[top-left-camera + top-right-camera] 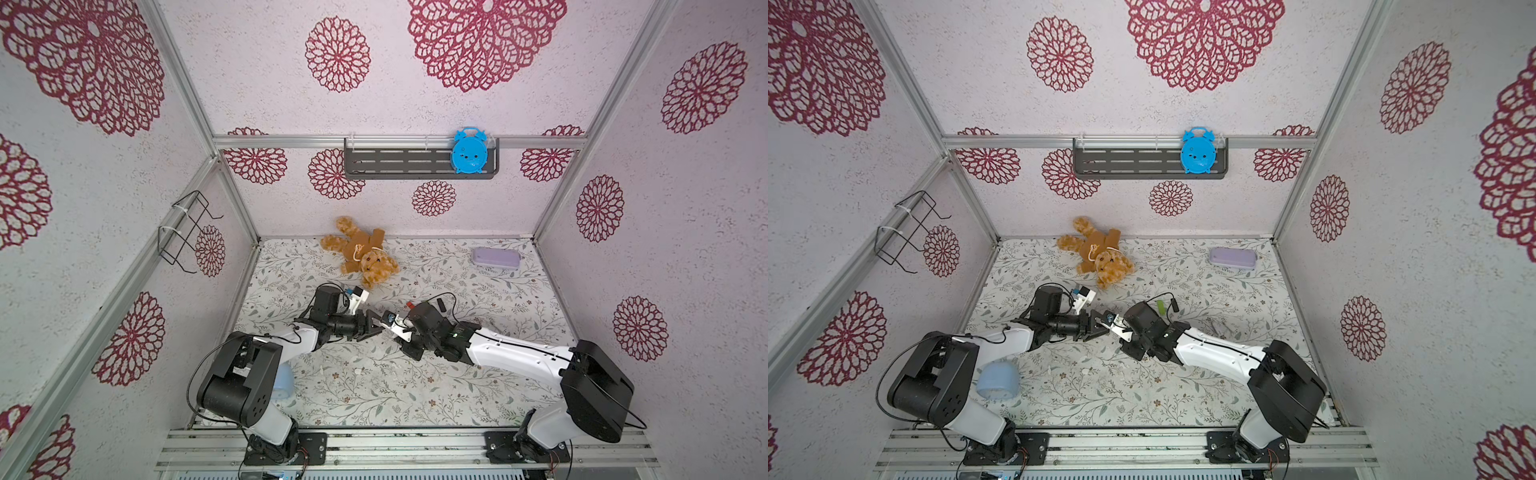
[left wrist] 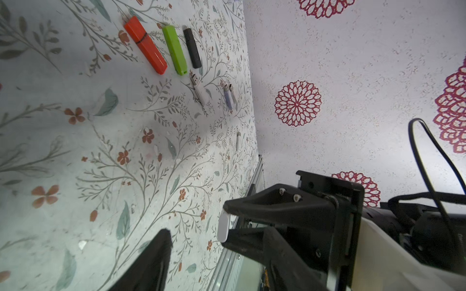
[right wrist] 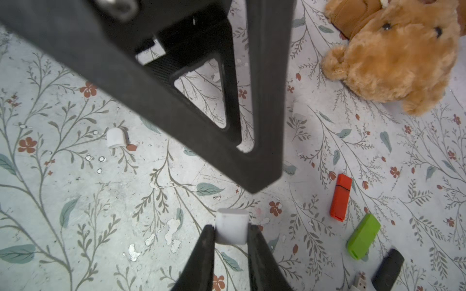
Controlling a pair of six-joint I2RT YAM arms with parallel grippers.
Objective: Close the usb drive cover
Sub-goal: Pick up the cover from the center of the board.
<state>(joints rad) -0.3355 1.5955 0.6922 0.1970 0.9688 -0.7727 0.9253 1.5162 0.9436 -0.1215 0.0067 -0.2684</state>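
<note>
Lower centre of the right wrist view: right gripper [image 3: 231, 235] pinches the white cap [image 3: 232, 224]; left gripper [image 1: 375, 327] faces it, jaws apart, empty, and should close squarely on its free end before any release; uncapped white drive [image 2: 199, 91] lies well apart

My right gripper [image 3: 231, 229] is black; the cap [image 3: 232, 223] in it is white. Near it I see an orange-red drive [image 3: 341, 197], a lime-green drive [image 3: 363, 236] and a black drive [image 3: 388, 269]. The tablecloth [image 3: 75, 201] is pale, with grey-green sprigs and rust flowers. Farther off, the teddy bear [image 3: 393, 50] is tan.
</note>
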